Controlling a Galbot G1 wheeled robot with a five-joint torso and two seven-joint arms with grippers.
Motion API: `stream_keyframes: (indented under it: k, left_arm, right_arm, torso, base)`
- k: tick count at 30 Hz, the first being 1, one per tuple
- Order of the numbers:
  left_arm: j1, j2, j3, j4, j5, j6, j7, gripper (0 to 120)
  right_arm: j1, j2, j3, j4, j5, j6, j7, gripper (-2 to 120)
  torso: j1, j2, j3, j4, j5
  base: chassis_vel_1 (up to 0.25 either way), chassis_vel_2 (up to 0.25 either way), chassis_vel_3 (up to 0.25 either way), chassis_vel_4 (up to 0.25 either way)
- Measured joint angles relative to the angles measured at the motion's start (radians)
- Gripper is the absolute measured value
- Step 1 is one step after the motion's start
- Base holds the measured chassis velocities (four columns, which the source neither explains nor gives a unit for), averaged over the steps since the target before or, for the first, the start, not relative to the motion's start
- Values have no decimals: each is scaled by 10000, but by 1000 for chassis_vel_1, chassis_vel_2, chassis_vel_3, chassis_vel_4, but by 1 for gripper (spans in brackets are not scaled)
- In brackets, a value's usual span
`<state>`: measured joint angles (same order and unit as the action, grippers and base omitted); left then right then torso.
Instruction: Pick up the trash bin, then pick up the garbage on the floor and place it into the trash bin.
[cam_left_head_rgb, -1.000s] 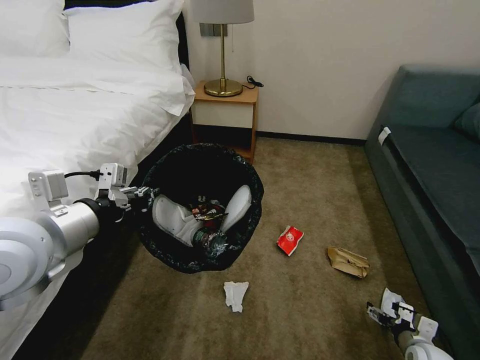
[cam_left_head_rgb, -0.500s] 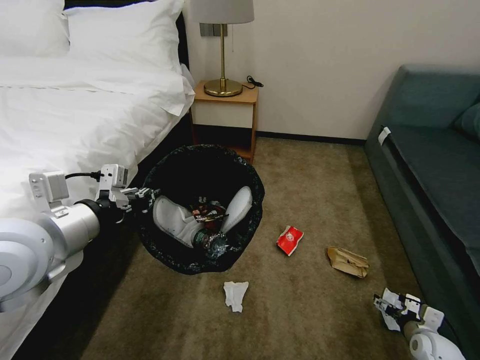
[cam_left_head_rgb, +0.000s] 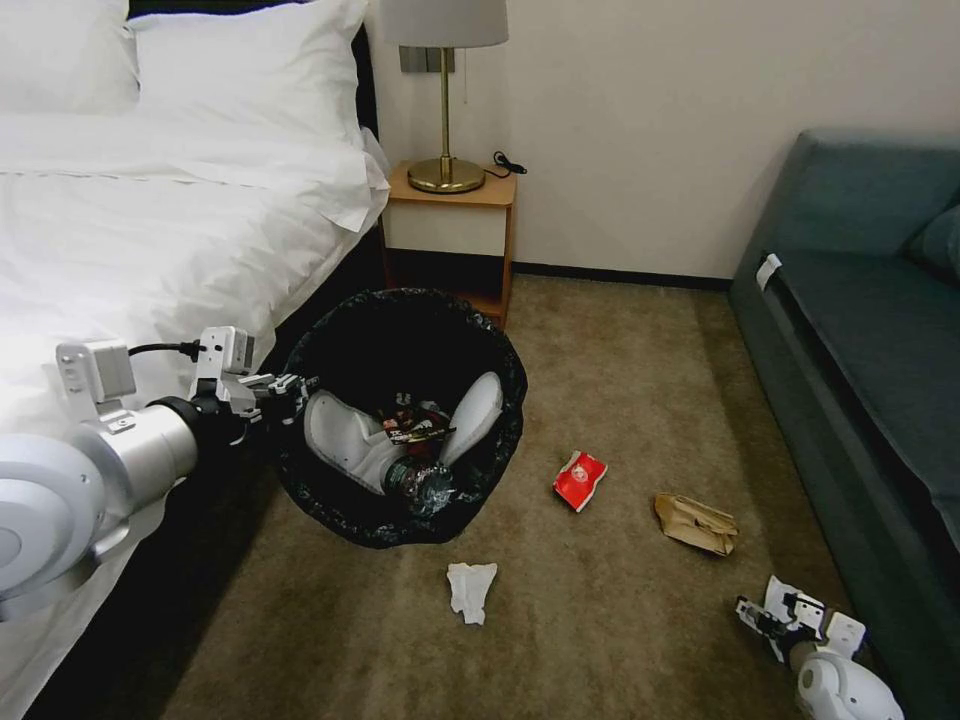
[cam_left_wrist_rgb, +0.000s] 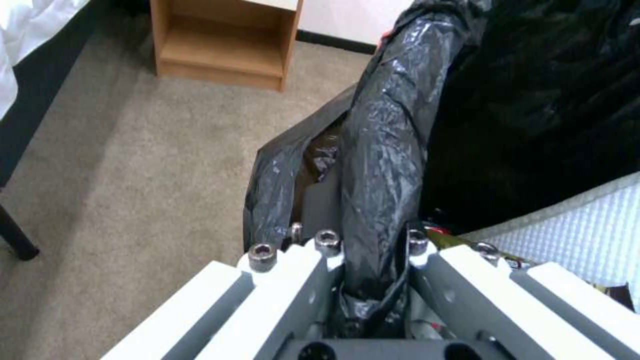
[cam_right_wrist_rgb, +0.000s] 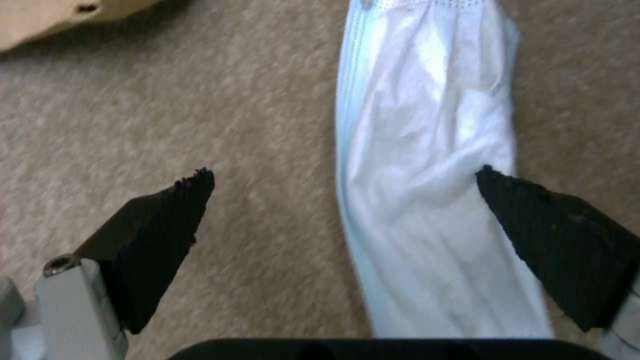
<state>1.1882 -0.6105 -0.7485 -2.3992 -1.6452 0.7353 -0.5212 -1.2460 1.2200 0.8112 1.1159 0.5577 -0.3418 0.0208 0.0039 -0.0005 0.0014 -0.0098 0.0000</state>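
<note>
The trash bin (cam_left_head_rgb: 400, 330), lined with a black bag, hangs tilted beside the bed. My left gripper (cam_left_head_rgb: 283, 388) is shut on its rim (cam_left_wrist_rgb: 387, 140), with the bag pinched between the fingers (cam_left_wrist_rgb: 313, 280). Inside lie two white slippers (cam_left_head_rgb: 345, 435), a bottle and wrappers. On the floor are a red packet (cam_left_head_rgb: 580, 480), a brown paper bag (cam_left_head_rgb: 697, 523) and a white tissue (cam_left_head_rgb: 471, 590). My right gripper (cam_left_head_rgb: 770, 618) (cam_right_wrist_rgb: 343, 175) hovers open just over a white, blue-edged piece of garbage (cam_right_wrist_rgb: 433, 175) on the carpet, which lies between the fingers nearer one pad (cam_right_wrist_rgb: 553, 240).
The white bed (cam_left_head_rgb: 150, 230) runs along the left. A wooden nightstand (cam_left_head_rgb: 450, 230) with a brass lamp stands at the wall behind the bin. A dark teal sofa (cam_left_head_rgb: 870, 350) lines the right, close to my right arm. Open carpet (cam_left_head_rgb: 620, 380) lies between.
My right gripper has lowered and moved sideways toward the white piece, staying open. The left arm and the bin have not moved.
</note>
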Motion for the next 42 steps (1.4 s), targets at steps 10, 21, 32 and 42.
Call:
stream_keyframes:
  k: [10, 21, 32, 42]
  left_arm:
    - [33, -93, 25, 9, 78, 0, 33, 1]
    - [84, -98, 32, 6, 130, 0, 77, 1]
    - [141, -60, 93, -19, 190, 0, 120, 1]
    - [39, -40, 203, -13, 198, 0, 124, 1]
  right_arm:
    - [-174, -276, 196, 273, 131, 38, 44, 100]
    - [21, -309, 161, -46, 145, 54, 93, 99]
    - [340, -44, 161, -927, -154, 457, 65, 93]
    - [267, -25, 220, -853, -217, 495, 133, 65]
  torso:
    - [0, 0, 0, -1, -2]
    - [1, 0, 0, 0, 0]
    - [0, 0, 0, 0, -2]
    - [1, 0, 0, -4, -4]
  base:
    - [0, 0, 0, 0]
    - [0, 0, 0, 0]
    - [0, 0, 0, 0]
    - [0, 0, 0, 0]
